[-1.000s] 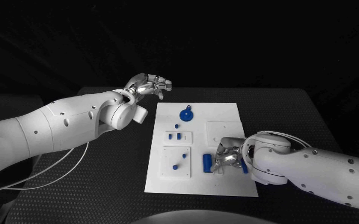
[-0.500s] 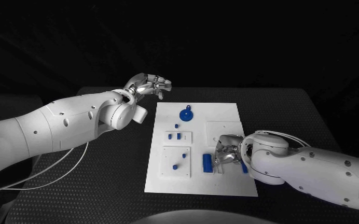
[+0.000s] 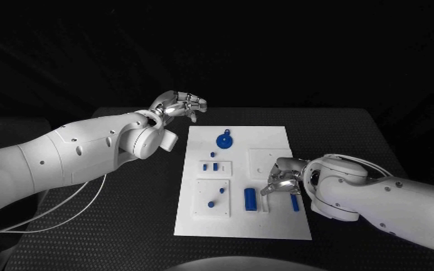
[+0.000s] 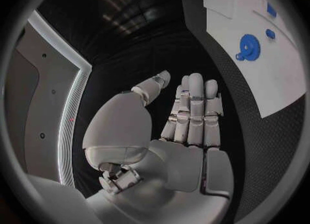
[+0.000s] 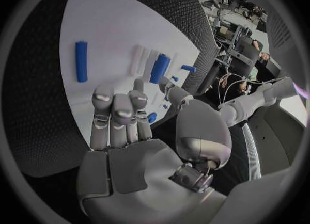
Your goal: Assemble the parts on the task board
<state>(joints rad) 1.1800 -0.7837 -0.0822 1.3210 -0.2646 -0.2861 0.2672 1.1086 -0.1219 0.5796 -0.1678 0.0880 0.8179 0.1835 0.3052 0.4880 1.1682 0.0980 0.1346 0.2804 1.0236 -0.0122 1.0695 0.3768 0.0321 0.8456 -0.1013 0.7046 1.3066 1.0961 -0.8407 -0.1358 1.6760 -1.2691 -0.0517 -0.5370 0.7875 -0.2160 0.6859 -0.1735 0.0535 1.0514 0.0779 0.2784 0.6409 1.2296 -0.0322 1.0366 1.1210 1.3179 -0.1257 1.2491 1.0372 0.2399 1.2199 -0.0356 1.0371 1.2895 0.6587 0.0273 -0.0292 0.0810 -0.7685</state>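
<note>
While you're looking at the head view, your task board (image 3: 271, 139) sits dead center of the frame as a white plate on the black table (image 3: 362, 133), running from mid-frame down toward the bottom. Your left hand (image 3: 179, 104) hangs up in the upper left of the board, off the plate entirely and over bare table; the fingers are curled in with nothing in them, and the left wrist view shows the same thing, fingers (image 4: 194, 110) straight up side by side and the thumb close in, palm holding nothing. Your right hand (image 3: 282, 177) is down at the lower right part of the board, sitting over the plate, fingers bent downward and close together. From the right wrist view its fingers (image 5: 116, 115) are folded toward the palm and you can see nothing pinched in there. As for the parts: the blue gear (image 3: 224, 138) lies near the top of the board, a short blue cylinder (image 3: 251, 199) lies flat in the lower middle just left of your right hand, and a slim blue bar (image 3: 295, 202) lies right below that hand near the board's right edge. Two small blue pegs (image 3: 210, 166) stand in a little raised block in the middle left.
</note>
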